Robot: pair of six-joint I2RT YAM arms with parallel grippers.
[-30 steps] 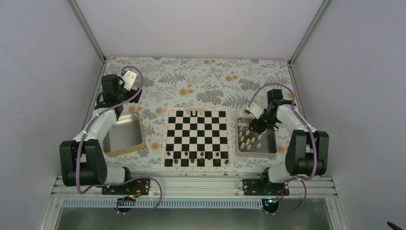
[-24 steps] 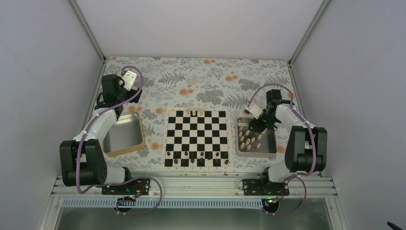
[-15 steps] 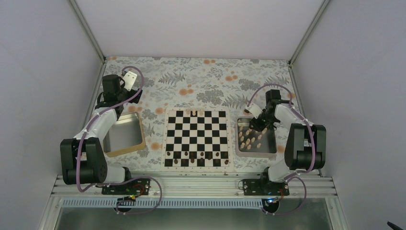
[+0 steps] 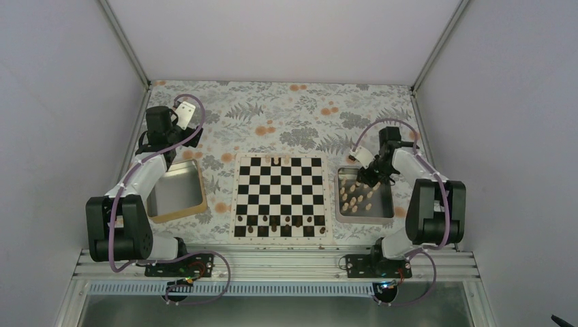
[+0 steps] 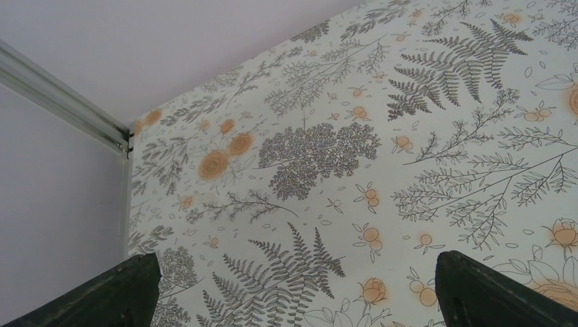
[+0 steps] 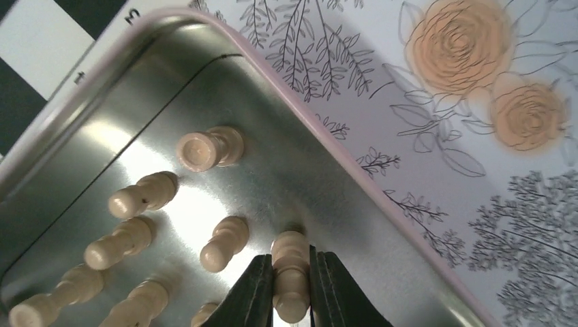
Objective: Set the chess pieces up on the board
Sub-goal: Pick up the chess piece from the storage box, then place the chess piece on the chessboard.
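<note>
Right hand (image 6: 292, 274) pinches one pale chess piece (image 6: 289, 244), its kind unclear; left hand (image 5: 293, 276) spread, mostly cropped.

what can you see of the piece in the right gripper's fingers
A small pale tan wooden chess piece, turned, with a rounded head and a narrower neck. Dark fingers of the right gripper pinch it on both sides. It is over the floor of the steel tray, near its rim, apart from the other pieces.

The chess pieces (image 6: 221, 244) are pale tan, the tray (image 6: 259, 102) shiny steel with a pinkish rim. The board (image 4: 279, 197) is checkered black and white. The worktop (image 4: 286, 112) is white with grey ferns and orange roses.
</note>
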